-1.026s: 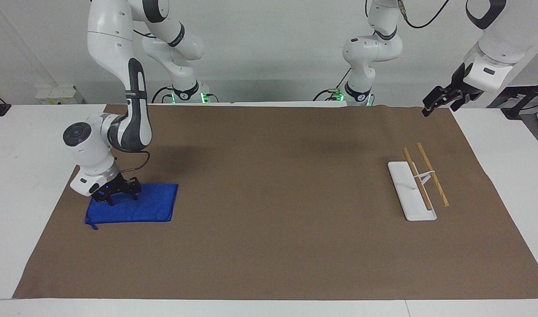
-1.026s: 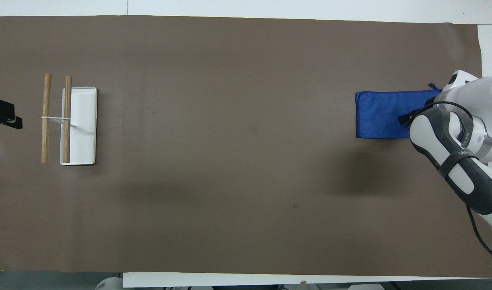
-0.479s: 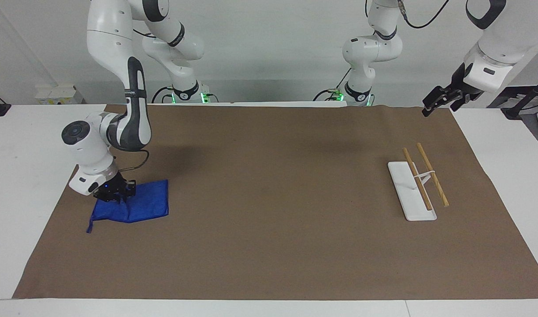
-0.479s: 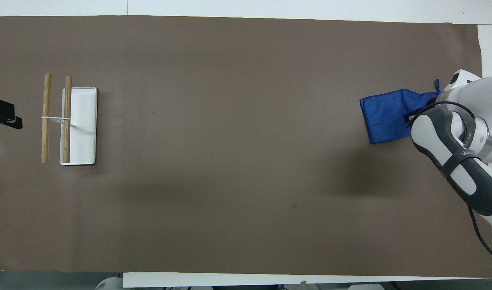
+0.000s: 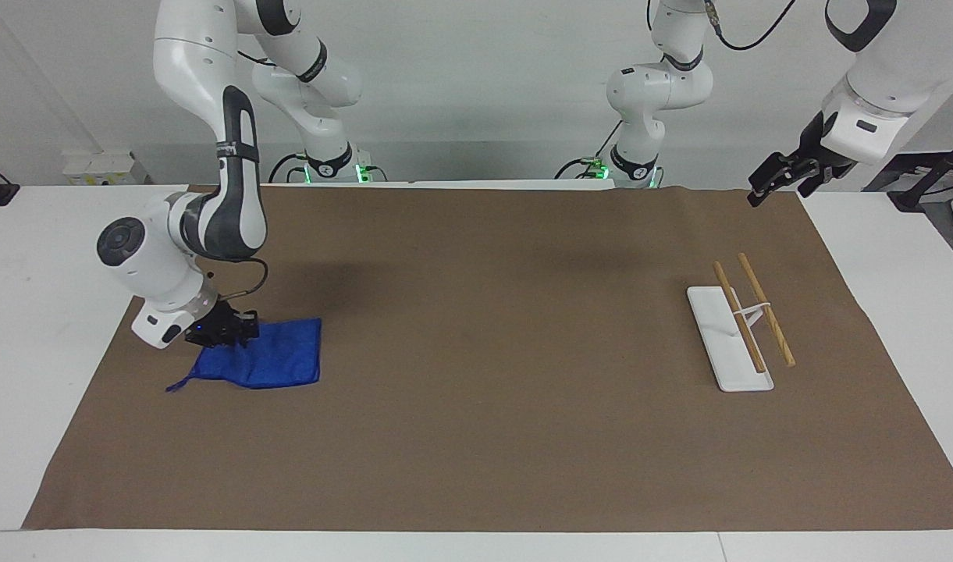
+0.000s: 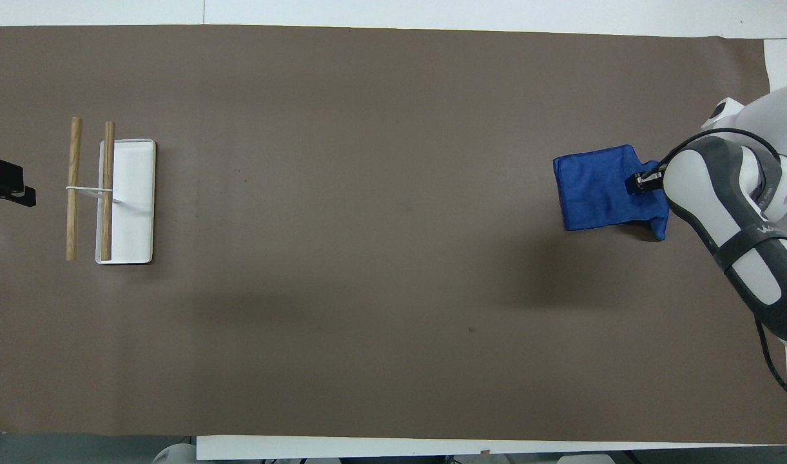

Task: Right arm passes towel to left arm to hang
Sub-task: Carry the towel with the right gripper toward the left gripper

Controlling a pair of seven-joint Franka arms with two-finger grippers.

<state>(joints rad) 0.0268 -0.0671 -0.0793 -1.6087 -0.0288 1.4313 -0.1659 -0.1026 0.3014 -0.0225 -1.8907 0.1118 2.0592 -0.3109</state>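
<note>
The blue towel [image 5: 269, 363] lies bunched on the brown mat at the right arm's end of the table; it also shows in the overhead view [image 6: 593, 190]. My right gripper [image 5: 225, 331] is shut on the towel's edge nearest that end and lifts that edge a little; its tip shows in the overhead view [image 6: 639, 183]. The towel's loop [image 5: 176, 386] trails on the mat. My left gripper [image 5: 774, 181] hangs in the air over the mat's corner at the left arm's end and waits; part of it shows in the overhead view [image 6: 6, 187].
A white rack [image 5: 727, 337] with two wooden rods [image 5: 765, 308] stands on the mat toward the left arm's end; it also shows in the overhead view [image 6: 126, 200]. The brown mat [image 5: 484, 351] covers most of the white table.
My right gripper has closed on the flat towel, raised its edge and dragged it toward the table's middle, bunching and turning it. The left arm has not moved.
</note>
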